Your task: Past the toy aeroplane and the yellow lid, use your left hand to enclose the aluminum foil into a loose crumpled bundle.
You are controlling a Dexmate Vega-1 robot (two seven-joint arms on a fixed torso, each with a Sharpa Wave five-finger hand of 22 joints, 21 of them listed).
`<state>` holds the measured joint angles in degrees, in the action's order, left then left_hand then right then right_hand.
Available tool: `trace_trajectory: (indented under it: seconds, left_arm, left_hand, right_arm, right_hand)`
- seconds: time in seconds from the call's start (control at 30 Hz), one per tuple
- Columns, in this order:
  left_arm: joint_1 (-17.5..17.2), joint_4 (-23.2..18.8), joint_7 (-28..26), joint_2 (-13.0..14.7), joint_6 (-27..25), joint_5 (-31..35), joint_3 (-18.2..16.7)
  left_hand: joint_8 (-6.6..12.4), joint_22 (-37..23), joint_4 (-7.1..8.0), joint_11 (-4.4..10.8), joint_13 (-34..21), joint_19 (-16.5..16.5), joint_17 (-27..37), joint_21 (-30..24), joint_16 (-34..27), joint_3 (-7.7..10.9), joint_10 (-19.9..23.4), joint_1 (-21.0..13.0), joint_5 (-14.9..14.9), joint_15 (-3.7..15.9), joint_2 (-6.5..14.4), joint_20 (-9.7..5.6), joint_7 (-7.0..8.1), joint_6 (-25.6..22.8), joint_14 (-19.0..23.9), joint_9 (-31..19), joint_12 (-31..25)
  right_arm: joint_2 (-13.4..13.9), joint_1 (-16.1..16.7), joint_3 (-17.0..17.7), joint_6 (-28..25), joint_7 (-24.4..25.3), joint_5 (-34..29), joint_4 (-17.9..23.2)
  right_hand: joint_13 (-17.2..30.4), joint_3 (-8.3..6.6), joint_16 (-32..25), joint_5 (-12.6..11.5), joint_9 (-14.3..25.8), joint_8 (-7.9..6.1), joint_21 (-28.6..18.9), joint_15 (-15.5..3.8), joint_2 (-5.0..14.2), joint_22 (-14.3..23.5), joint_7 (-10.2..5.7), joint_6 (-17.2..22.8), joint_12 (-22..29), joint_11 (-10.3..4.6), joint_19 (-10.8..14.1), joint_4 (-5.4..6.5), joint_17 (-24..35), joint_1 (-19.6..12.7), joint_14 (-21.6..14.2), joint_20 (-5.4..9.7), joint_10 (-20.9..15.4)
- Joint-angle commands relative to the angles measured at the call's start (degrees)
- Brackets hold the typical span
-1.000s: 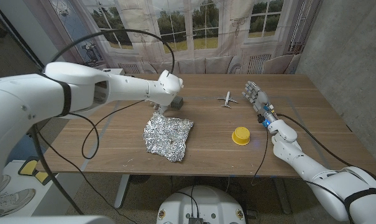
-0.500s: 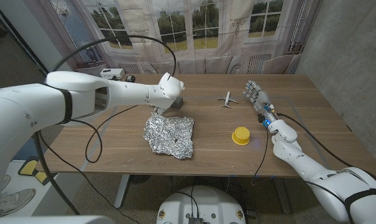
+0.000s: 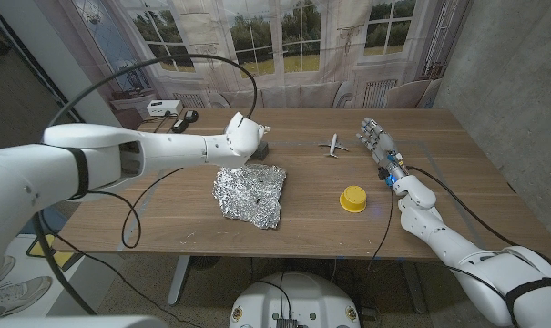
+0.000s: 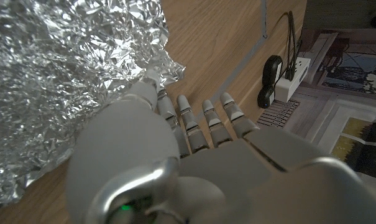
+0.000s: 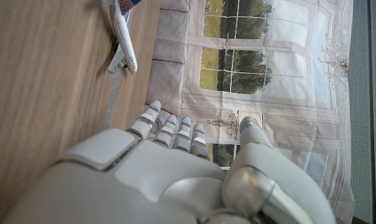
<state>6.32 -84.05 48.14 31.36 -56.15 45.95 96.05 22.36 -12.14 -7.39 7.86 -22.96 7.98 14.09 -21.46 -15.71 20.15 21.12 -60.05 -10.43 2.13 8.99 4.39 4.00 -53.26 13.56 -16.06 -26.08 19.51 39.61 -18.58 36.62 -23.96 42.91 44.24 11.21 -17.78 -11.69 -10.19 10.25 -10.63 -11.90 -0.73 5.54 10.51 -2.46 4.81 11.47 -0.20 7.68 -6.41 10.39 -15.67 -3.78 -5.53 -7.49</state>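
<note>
The aluminum foil (image 3: 250,194) lies as a wrinkled sheet on the wooden table (image 3: 166,214), and everything else is placed from it. The yellow lid (image 3: 352,199) sits on the wood well to the foil's right, level with its near half. The toy aeroplane (image 3: 332,144) stands farther back and to the right of the foil, beyond the lid. Neither lies between the foil and the left hand. A small dark block (image 3: 262,148) sits just behind the foil's far edge, right beside the left hand. On the table's far left corner, behind the foil, a white box (image 3: 161,107) and dark objects rest. A black cable (image 3: 157,178) drapes over the table to the foil's left.

The left hand (image 3: 239,138) hangs over the foil's far left corner; in the left wrist view its fingers (image 4: 194,121) point ahead side by side, and the thumb and fingers pinch the foil's (image 4: 57,81) crinkled edge. The right hand (image 3: 373,138) stands on the table far to the foil's right, beyond the aeroplane, fingers (image 5: 169,130) straight and slightly apart, holding nothing.

Compared with a second ago, the foil has slid rightward and turned a little, its far right corner now nearer the dark block. The left arm has stretched out lower across the table. The lid, aeroplane and right hand stay put.
</note>
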Motion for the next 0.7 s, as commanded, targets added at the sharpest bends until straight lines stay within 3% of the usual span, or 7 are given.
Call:
trace_trajectory:
  seconds: [0.03, 0.27, 0.37, 0.5, 0.63, 0.7]
  left_arm:
    - [-10.2, -9.1, -9.7, 5.5, -3.9, 10.4, -11.3]
    - [-15.0, -12.5, -10.1, 6.8, -3.3, 13.5, -17.9]
    - [-17.1, -14.0, -10.4, 7.2, -3.0, 14.4, -20.9]
    - [-19.3, -15.6, -10.1, 7.5, -2.6, 16.8, -23.7]
    - [-21.9, -17.5, -10.8, 8.0, -1.7, 18.0, -27.4]
    - [-23.4, -18.8, -11.1, 8.2, -1.2, 17.2, -30.0]
  left_hand:
    - [0.63, -0.1, 1.69, 0.23, -0.4, 0.7, 0.6, -0.8, -0.3, 1.64, -0.3, 0.2, -0.8, 3.85, 1.7, 0.16, -0.17, 2.3, 0.6, -1.5, 0.1]
    - [1.83, -0.2, 2.35, 0.13, -0.8, 1.0, 1.0, -1.2, -0.1, 2.42, -1.1, 0.6, -1.1, 3.35, 2.0, 0.13, -0.15, 4.0, 0.3, -3.4, 0.4]
    - [2.91, -0.3, 3.61, -0.39, -1.3, 0.7, 1.8, -1.5, 0.3, 4.11, -2.3, 0.7, -1.5, 2.42, 2.7, 0.52, -1.33, 7.9, -0.5, -6.1, 0.9]
    - [4.21, -0.4, 4.88, -0.62, -1.7, 0.4, 2.6, -1.9, 0.4, 5.88, -3.2, 0.8, -1.7, 1.97, 2.9, 0.82, -1.76, 11.4, -1.1, -8.7, 1.4]
    - [5.21, -0.5, 5.36, -0.2, -1.9, 0.3, 2.8, -2.0, 0.4, 6.58, -3.2, 0.9, -1.7, 2.18, 2.8, 0.46, -1.6, 11.6, -1.1, -9.8, 1.4]
    - [6.53, -0.5, 5.02, 0.08, -2.1, 0.3, 2.9, -2.2, 0.5, 7.41, -2.4, 0.4, -1.5, 2.86, 2.4, -0.03, -2.51, 11.0, -0.8, -10.8, 1.1]
  right_arm:
    - [0.4, 0.8, -0.1, -0.3, 0.4, 0.0, 1.6]
    - [0.7, 1.1, -0.3, -0.5, 0.5, -0.2, 2.6]
    - [0.8, 1.4, -0.4, -0.6, 0.6, -0.1, 3.1]
    - [1.1, 1.8, -0.4, -0.8, 0.9, -0.2, 3.9]
    - [1.4, 2.3, -0.4, -1.0, 1.2, -0.3, 4.7]
    - [1.5, 2.5, -0.4, -1.1, 1.2, -0.2, 5.1]
  right_hand:
    - [0.1, -0.08, 0.1, -0.3, 0.2, -0.37, -0.3, 0.06, 0.08, 0.1, -0.06, 0.5, 0.1, -0.06, 0.7, -0.08, 0.2, 0.2, -0.5, 0.06, -0.4]
    - [0.1, -0.1, 0.1, -0.3, 0.2, -0.38, -0.3, 0.03, 0.1, 0.1, -0.01, 0.6, 0.1, -0.04, 0.7, -0.13, 0.1, 0.1, -0.5, 0.09, -0.4]
    - [0.1, -0.1, 0.2, -0.3, 0.2, -0.38, -0.3, -0.01, 0.11, 0.1, -0.05, 0.6, 0.0, -0.12, 0.7, -0.15, 0.1, 0.1, -0.5, 0.1, -0.4]
    - [0.1, -0.11, 0.2, -0.3, 0.2, -0.37, -0.3, 0.04, 0.14, 0.1, -0.06, 0.6, 0.0, -0.16, 0.7, -0.18, 0.1, 0.1, -0.5, 0.08, -0.4]
    - [0.1, -0.09, 0.2, -0.3, 0.2, -0.37, -0.3, 0.01, 0.16, 0.1, -0.05, 0.6, 0.0, -0.03, 0.7, -0.17, 0.1, 0.2, -0.5, 0.1, -0.4]
    - [0.1, -0.08, 0.2, -0.3, 0.2, -0.36, -0.3, 0.01, 0.16, 0.1, -0.09, 0.6, 0.0, -0.12, 0.7, -0.19, 0.1, 0.2, -0.5, 0.11, -0.4]
